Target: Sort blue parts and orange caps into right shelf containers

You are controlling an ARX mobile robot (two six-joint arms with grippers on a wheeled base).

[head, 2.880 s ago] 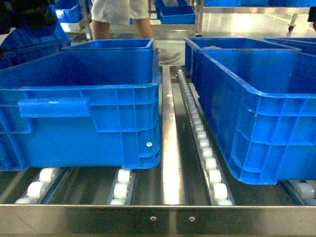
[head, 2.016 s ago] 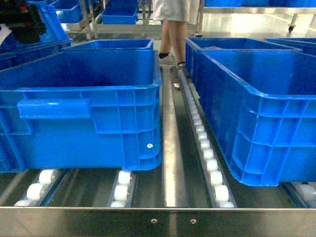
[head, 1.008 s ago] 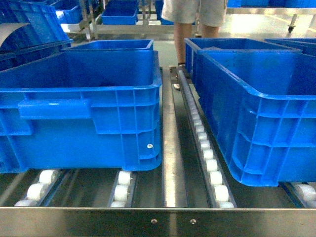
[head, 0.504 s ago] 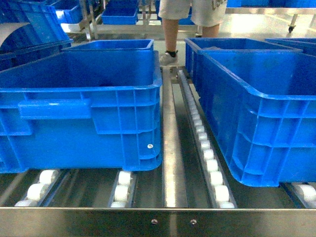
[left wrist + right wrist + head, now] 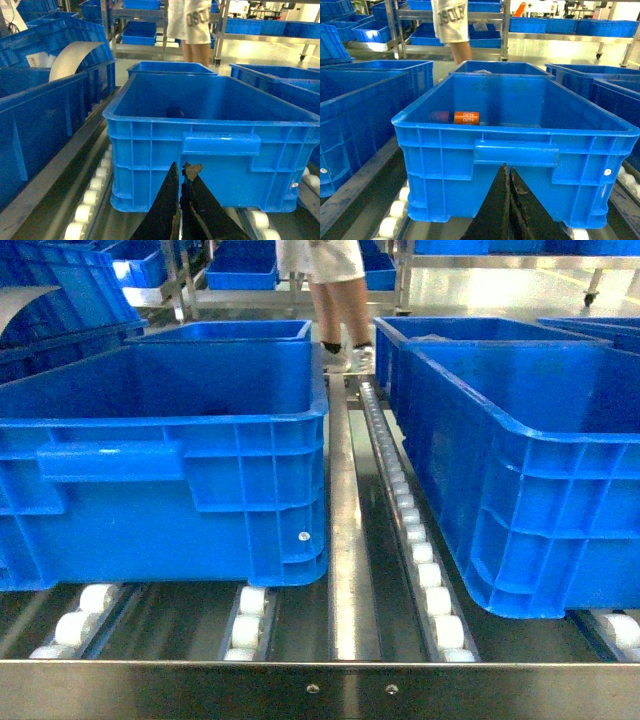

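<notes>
Two large blue right shelf containers stand on the steel shelf (image 5: 320, 685): one on the left (image 5: 160, 460) and one on the right (image 5: 520, 470). In the left wrist view my left gripper (image 5: 181, 167) is shut with nothing in it, low before the near wall of a container (image 5: 210, 145). My right gripper (image 5: 508, 169) is also shut and empty, just below the handle ledge of another container (image 5: 515, 150). Inside that one lie an orange cap (image 5: 466, 117) and a darker piece (image 5: 439, 116) beside it. Neither gripper shows in the head view.
White roller tracks (image 5: 420, 550) run between the containers. More blue crates stand behind (image 5: 225, 330) and to the left (image 5: 40, 110), one holding a curved grey sheet (image 5: 75, 57). A person (image 5: 335, 300) stands beyond the shelf's far end.
The dark shape at the head view's top left has gone. The person behind the shelf has walked from side to side. The containers have not moved.
</notes>
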